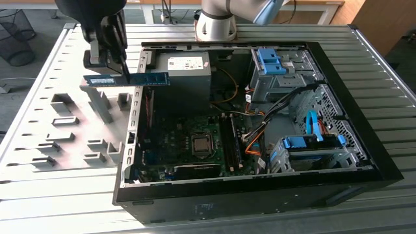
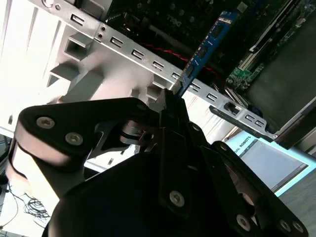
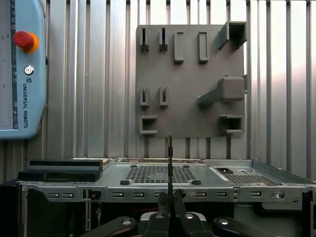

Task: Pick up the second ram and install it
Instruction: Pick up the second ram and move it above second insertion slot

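Observation:
The second ram [image 1: 146,79] is a thin blue-green stick with black chips, held level in the air over the case's wall on the exterior view's left. My gripper [image 1: 122,74] comes down from above and is shut on the stick near its middle. In the second wrist view the ram [image 2: 205,47] juts out past the fingertips [image 2: 168,101] toward the motherboard. Seen edge-on in the first wrist view, the ram [image 3: 170,158] rises from the gripper [image 3: 170,198]. The long black memory slots [image 1: 231,141] lie beside the processor socket [image 1: 202,145] inside the open computer case [image 1: 260,195].
A grey holder plate [image 1: 71,126] with slotted blocks lies to the exterior view's left of the case. Inside the case are a power supply [image 1: 185,73], blue drive-bay clips [image 1: 270,61], and orange and blue cables [image 1: 312,126]. A pendant with a red button [image 3: 22,39] lies on the ribbed table.

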